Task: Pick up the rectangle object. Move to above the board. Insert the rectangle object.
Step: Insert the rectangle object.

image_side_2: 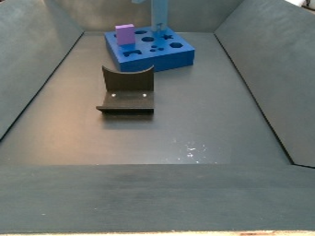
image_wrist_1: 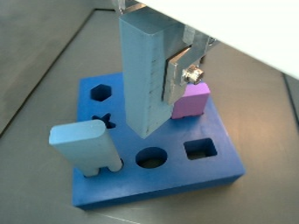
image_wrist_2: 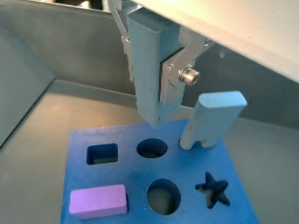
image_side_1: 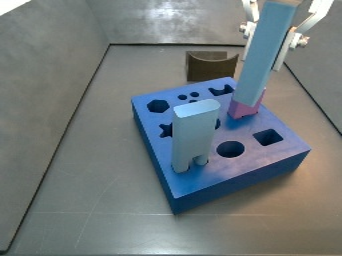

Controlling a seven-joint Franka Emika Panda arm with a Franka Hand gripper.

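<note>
**Item: rectangle object, held above board, insertion pending**

We record the gripper (image_wrist_1: 176, 66) closed on the rectangle object (image_wrist_1: 147, 74), silver fingers (image_wrist_2: 176, 73) clamping its upper part. Pick-up done, we judge; transfer over the board (image_side_1: 287, 155) done. Insertion remains: in both wrist views the bar's lower end hangs well above the board's top, over the cut-outs; no contact yet. Long axis near vertical, free end pointing down. Also on board: pale notched block (image_side_1: 194, 135), pink block (image_wrist_2: 98, 201).

Smooth matt plastic rectangle object (image_wrist_1: 146, 74), matt board (image_wrist_1: 222, 171), silver metal gripper (image_wrist_1: 176, 74) above the board
</note>
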